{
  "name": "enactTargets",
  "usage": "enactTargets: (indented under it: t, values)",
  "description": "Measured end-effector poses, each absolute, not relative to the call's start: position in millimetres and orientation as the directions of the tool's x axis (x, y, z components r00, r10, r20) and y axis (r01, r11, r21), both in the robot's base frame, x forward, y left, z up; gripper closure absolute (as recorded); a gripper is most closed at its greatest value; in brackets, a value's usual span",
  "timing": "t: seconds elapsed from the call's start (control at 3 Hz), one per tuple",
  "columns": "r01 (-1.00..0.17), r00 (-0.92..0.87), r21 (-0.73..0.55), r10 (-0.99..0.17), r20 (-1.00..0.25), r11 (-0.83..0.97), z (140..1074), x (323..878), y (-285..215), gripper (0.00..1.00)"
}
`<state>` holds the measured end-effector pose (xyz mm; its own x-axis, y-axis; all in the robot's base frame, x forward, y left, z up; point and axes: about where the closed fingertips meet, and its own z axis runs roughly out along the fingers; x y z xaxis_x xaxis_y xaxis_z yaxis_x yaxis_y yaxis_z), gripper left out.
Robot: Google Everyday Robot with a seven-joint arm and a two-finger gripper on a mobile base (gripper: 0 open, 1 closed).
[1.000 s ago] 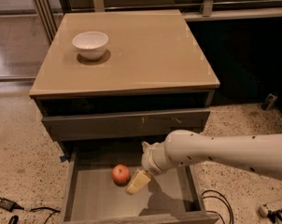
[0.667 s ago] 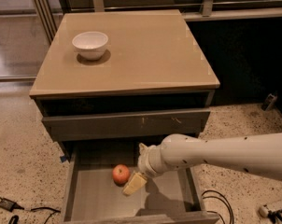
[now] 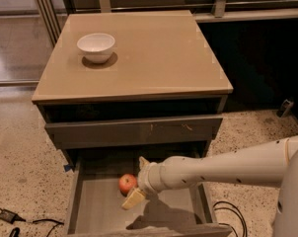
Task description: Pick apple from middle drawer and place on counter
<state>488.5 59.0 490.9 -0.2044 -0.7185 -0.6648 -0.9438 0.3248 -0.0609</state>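
The apple (image 3: 127, 183) is small, red-orange, and rests on the floor of the open middle drawer (image 3: 97, 211), toward its back centre. My gripper (image 3: 137, 180) reaches in from the right on a long white arm and sits right beside the apple, on its right side. One pale finger (image 3: 133, 199) points down-left below the apple and the other (image 3: 143, 161) shows above it. The apple is not lifted. The counter (image 3: 154, 53) is the glossy tan top of the cabinet above.
A white bowl (image 3: 95, 46) stands on the counter's back left. A grey drawer front (image 3: 134, 130) with pale scratches is above the open drawer. Black cables (image 3: 11, 220) lie on the speckled floor at left and right of the drawer.
My gripper and arm have slid left inside the drawer, closing the gap to the apple. The apple has not moved.
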Motion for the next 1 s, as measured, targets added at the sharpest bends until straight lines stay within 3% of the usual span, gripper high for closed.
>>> enactTargets:
  t: [1.0]
  values:
    - [-0.924, -0.247, 0.011, -0.574, -0.781, 0.382, 434, 514, 55, 0.00]
